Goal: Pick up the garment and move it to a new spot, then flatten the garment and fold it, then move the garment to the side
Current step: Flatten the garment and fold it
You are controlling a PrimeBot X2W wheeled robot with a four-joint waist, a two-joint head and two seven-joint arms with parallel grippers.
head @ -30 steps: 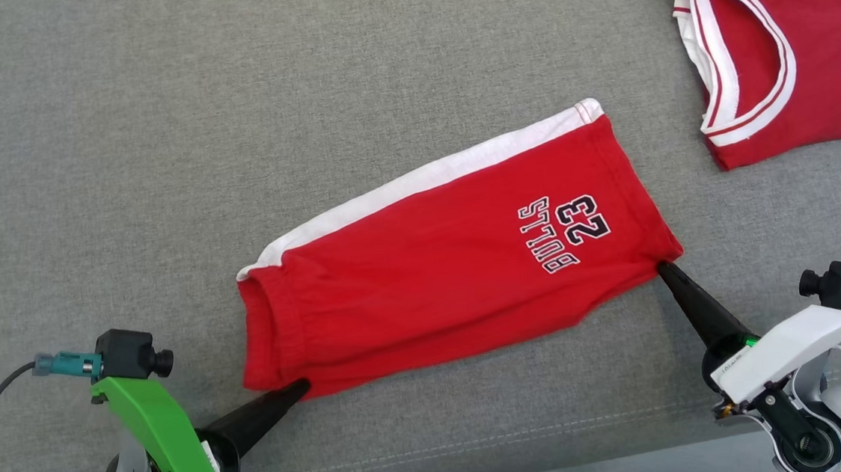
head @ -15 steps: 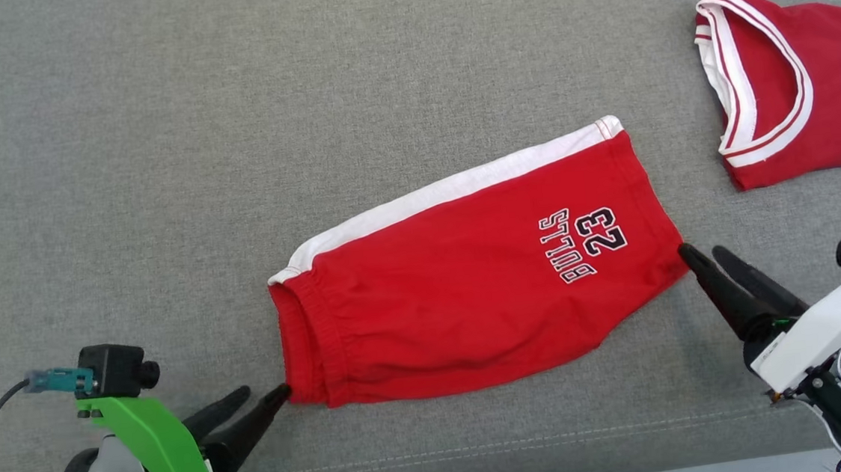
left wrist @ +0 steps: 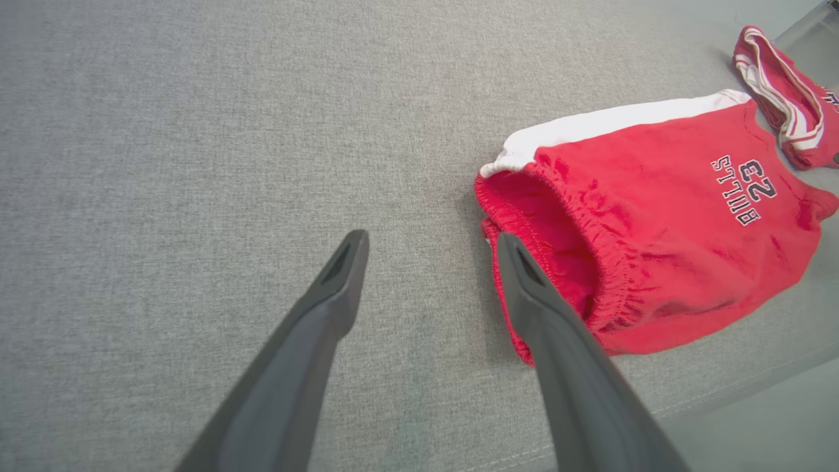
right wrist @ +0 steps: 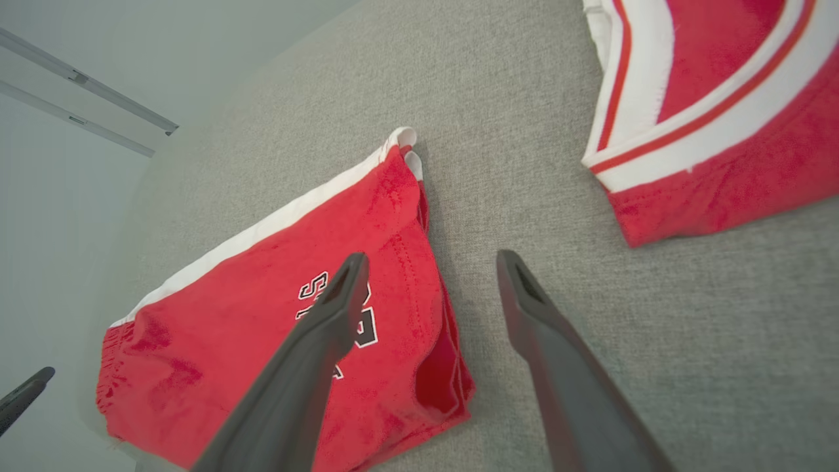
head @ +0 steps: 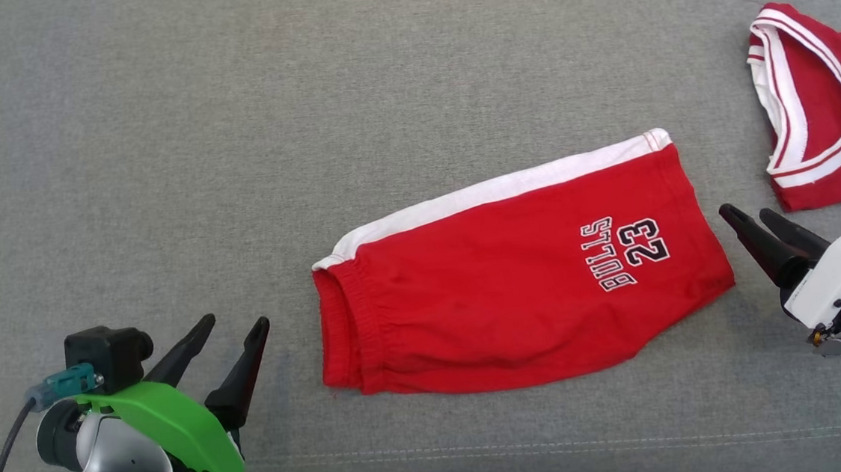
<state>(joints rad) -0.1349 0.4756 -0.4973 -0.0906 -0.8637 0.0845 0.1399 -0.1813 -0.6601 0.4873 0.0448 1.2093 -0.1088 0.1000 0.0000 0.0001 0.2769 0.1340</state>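
Head view first, and the shorts point(head: 515, 288) lie flat on the grey cushion point(head: 232, 131), folded leg over leg. They sit a little askew, with nobody holding them. White stripe along the far edge, "BULLS 23" print up near the leg hem, elastic waistband at the opposite end.

Left gripper point(head: 236, 319) sits off the waistband end of the shorts, fingers spread wide and nothing between them. A clear strip of cushion separates it from the red cloth. Right gripper point(head: 743, 210) sits off the hem end of the shorts, fingers likewise parted and empty, its nearer tip close to the hem but not touching.

Left wrist view now: both dark fingers stand well apart. One crosses in front of the waistband opening, where the gathered elastic gapes a little. How high the fingers hang above the shorts, I cannot tell.

Right wrist view: one finger crosses over the print, the other over bare cushion just beyond the hem. The layers of the hem are stacked, slightly fanned at the corner.

Jersey point(head: 824, 122), red with white trim, lies beyond the hem end of the shorts, apart from them, neckline facing them. A stitched seam point(head: 482, 449) runs along the cushion on the near side of the shorts.
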